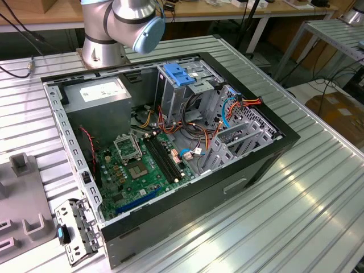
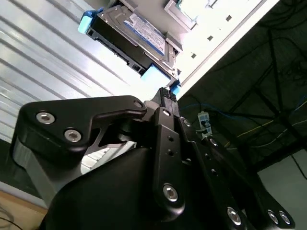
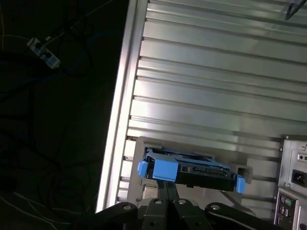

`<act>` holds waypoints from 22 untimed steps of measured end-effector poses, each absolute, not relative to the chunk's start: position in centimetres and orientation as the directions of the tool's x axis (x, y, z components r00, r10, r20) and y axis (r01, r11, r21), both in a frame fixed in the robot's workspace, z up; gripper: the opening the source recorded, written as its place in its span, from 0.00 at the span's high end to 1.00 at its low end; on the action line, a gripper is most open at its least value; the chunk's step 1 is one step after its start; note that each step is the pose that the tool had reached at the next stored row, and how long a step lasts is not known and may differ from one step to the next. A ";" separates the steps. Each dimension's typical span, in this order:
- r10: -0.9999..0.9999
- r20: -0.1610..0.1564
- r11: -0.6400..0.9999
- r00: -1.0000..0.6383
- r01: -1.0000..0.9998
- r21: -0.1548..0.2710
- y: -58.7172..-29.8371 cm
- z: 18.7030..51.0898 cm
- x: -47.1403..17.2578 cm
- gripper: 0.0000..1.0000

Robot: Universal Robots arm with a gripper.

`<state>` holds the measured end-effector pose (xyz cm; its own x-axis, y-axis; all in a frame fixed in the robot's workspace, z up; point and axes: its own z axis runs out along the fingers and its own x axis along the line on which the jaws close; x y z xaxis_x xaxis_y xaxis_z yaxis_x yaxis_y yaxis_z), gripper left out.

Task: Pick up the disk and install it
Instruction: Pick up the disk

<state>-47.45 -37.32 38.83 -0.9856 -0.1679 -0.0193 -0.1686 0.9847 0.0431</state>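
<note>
Ribbed table (image 3: pixel 216 72), disk (image 3: pixel 192 171) underside hidden

Disk (image 2: pixel 136 32) (image 3: pixel 192 173): flat black-and-silver drive with a blue-and-white label on its face and a blue plastic bracket at its edges. It rests on a grey holder (image 3: pixel 201 146) on the ribbed metal table (image 3: pixel 216 72).

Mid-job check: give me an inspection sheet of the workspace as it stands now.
Surface: ribbed metal table with the open computer case on it.
Job's things: the disk, blue-bracketed, lies on a grey holder near the table's edge, outside the case.
Clutter: grey fixtures and a loose metal bracket at the exterior view's left.
Grippers: the gripper is close up to the disk's blue-bracketed end; contact not clear.
Cables: coloured wires inside the case; loose cables on the dark floor beyond the table.
Surroundings: another metal bench behind.
</note>
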 end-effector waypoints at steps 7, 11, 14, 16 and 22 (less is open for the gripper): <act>-0.338 -0.013 0.941 -0.941 -0.338 0.016 -37.3 38.8 -47.5 0.89; -0.428 -0.013 0.904 -0.904 -0.428 0.016 -37.3 38.8 -47.5 0.89; -0.505 -0.013 0.863 -0.863 -0.505 0.016 -37.3 38.8 -47.5 0.89; -0.542 -0.013 0.840 -0.840 -0.543 0.015 -37.3 38.8 -47.5 0.89; -0.653 -0.013 0.757 -0.758 -0.653 0.015 -37.3 38.7 -47.5 0.89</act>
<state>-47.46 -37.32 38.75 -0.7575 -0.6527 -0.0127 -0.6528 0.7574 0.0155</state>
